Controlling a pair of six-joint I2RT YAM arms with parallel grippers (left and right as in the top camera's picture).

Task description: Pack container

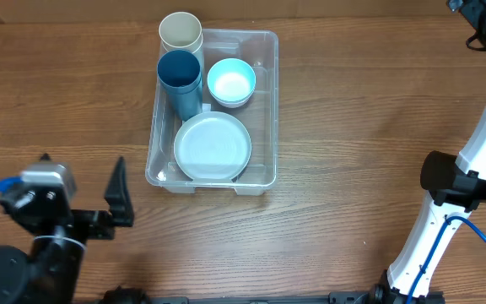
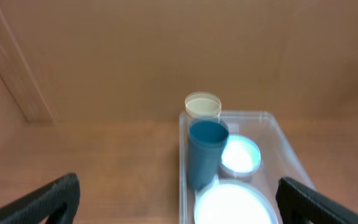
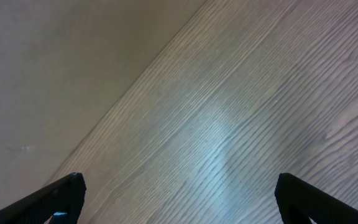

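Note:
The container (image 1: 270, 93), a clear plastic bin, sits at the table's middle back. Inside it are a cream cup (image 1: 180, 32), a dark blue cup (image 1: 180, 78), a light blue bowl (image 1: 231, 82) and a white plate (image 1: 213, 146). My left gripper (image 1: 81, 169) is open and empty, near the front left, short of the bin. In the left wrist view the container (image 2: 283, 140) lies ahead with the blue cup (image 2: 205, 152) and plate (image 2: 234, 204) showing between the wide-apart fingers (image 2: 50, 200). My right gripper (image 3: 179, 199) hangs open over bare wood, far right of the bin.
The right arm (image 1: 471, 177) rises along the table's right edge toward the back right corner. A brown cardboard wall (image 2: 135, 56) stands behind the table. Bare wooden tabletop (image 1: 353, 127) surrounds the bin on all sides.

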